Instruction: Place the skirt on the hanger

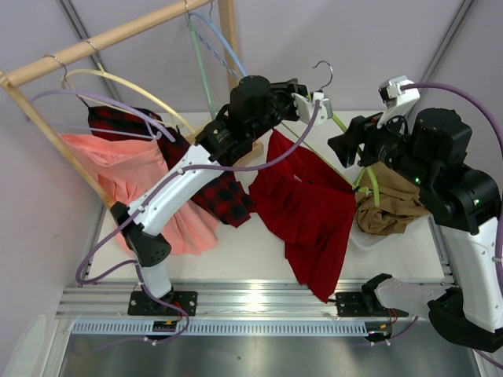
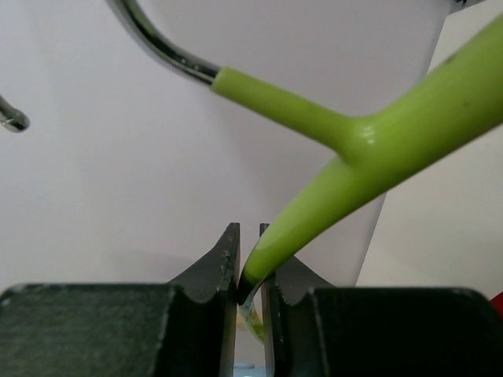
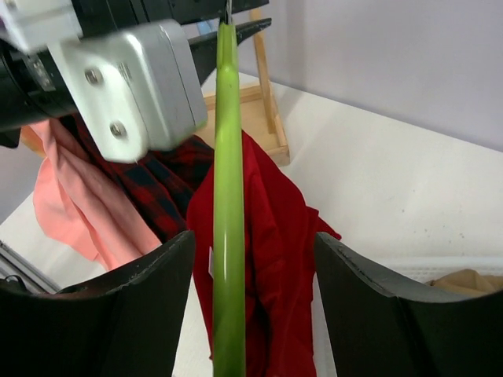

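The deep-red skirt point(image 1: 306, 212) hangs crumpled in the middle of the top view, its upper edge just under the lime hanger point(image 2: 377, 149). My left gripper point(image 2: 248, 236) is pinched narrow on one arm of that hanger, near its silver hook point(image 2: 159, 45). My right gripper point(image 3: 251, 259) stands wide, fingers either side of the green arm and clear of it. Left of the skirt are a plaid skirt point(image 1: 228, 196) and a salmon-pink skirt point(image 1: 149, 181); to the right, a tan garment point(image 1: 393, 206)
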`<move>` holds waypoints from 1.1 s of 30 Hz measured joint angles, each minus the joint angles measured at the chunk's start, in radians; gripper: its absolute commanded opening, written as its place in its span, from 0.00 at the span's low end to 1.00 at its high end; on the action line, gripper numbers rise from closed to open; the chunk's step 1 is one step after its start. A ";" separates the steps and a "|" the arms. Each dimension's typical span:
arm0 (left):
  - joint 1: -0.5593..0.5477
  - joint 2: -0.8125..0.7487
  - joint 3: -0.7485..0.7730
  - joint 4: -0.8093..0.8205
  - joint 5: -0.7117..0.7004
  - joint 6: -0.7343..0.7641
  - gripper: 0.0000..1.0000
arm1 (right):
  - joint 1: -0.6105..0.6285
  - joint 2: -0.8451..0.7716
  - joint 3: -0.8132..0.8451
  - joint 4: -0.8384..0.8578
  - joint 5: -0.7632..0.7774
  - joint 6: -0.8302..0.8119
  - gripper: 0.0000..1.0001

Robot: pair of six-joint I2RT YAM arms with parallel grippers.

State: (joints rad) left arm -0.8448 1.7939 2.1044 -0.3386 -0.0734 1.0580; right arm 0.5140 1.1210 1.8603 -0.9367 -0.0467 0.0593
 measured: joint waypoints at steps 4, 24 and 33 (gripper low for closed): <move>-0.018 0.004 -0.003 0.010 -0.020 0.025 0.18 | 0.000 0.010 0.030 -0.024 0.001 0.019 0.68; -0.016 0.013 -0.003 0.013 -0.040 0.038 0.17 | -0.003 -0.056 -0.064 -0.050 0.016 0.037 0.45; -0.010 0.013 0.008 -0.008 -0.015 0.014 0.17 | -0.004 -0.117 -0.112 -0.004 0.009 0.016 0.09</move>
State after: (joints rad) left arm -0.8543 1.8065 2.1120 -0.3462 -0.0887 1.0725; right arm 0.5102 1.0042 1.7481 -0.9405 -0.0380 0.0753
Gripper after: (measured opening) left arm 0.179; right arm 0.199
